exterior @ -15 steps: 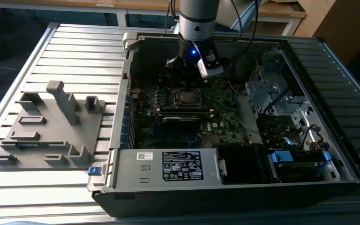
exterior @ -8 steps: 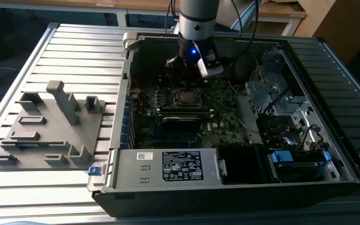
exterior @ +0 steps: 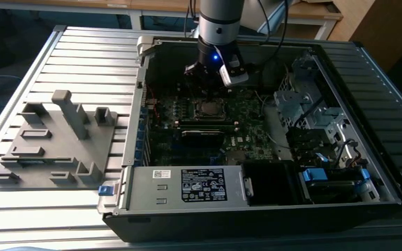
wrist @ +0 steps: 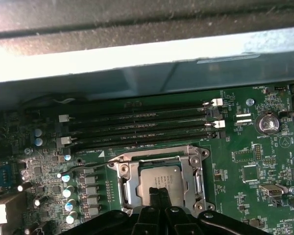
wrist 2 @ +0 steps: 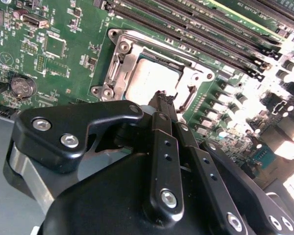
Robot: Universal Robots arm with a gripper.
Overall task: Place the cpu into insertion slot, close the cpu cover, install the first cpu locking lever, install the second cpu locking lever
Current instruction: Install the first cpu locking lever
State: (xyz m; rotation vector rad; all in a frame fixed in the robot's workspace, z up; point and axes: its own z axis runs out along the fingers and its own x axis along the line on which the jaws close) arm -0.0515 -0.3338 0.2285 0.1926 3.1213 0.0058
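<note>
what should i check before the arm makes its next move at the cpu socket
1. cpu seated in slot: ok, it lies level inside.
2. cover down: ok, its frame lies flat around the cpu.
3. Locking levers latched: cannot tell.
4. Gripper lined up over the cpu: ok, fingers shut, tips at its edge.
5. Fingers touching the cpu: cannot tell.
</note>
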